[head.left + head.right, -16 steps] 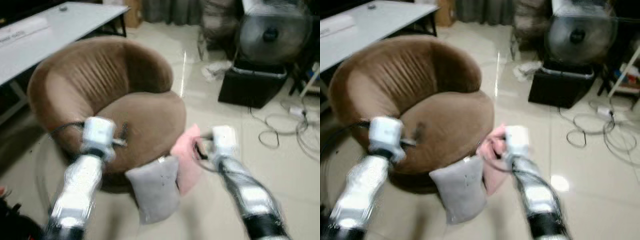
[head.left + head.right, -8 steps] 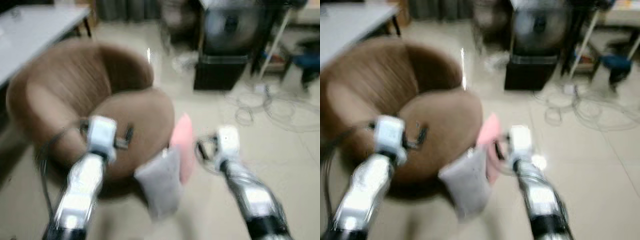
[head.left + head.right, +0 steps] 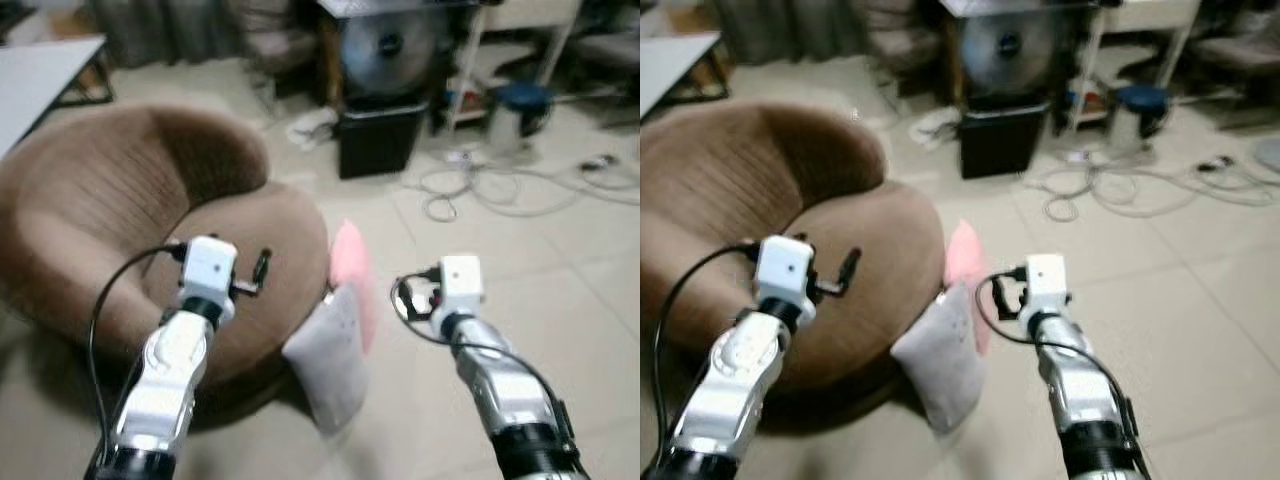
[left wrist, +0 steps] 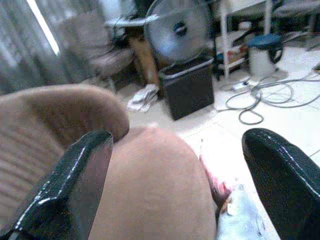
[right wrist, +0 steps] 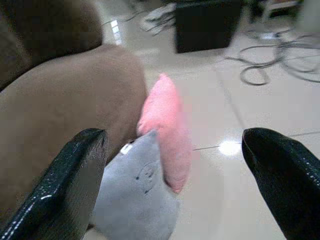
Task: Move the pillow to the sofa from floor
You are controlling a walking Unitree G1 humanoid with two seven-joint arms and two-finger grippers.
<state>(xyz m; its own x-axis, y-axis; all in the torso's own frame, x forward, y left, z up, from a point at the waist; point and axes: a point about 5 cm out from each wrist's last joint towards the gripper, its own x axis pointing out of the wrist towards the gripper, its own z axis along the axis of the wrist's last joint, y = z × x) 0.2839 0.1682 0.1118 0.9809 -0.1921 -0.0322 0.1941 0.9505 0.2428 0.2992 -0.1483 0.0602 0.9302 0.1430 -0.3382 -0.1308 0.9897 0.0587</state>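
Two pillows here, a grey pillow [image 3: 328, 355] and a pink pillow [image 3: 352, 272], both on the floor leaning against the brown sofa [image 3: 120, 220]. Right gripper [image 5: 175, 165] has its jaws wide and empty, left gripper [image 4: 180, 175] too, over the seat. Risk, I think: they overlap, so a sloppy pinch drags both or topples one.

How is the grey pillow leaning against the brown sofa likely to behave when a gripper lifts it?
The grey pillow looks soft and plump, so it probably sags around the fingers rather than staying stiff. It is likely light for its bulk. It leans on the brown sofa with the pink pillow against it, so lifting it may topple the pink one.
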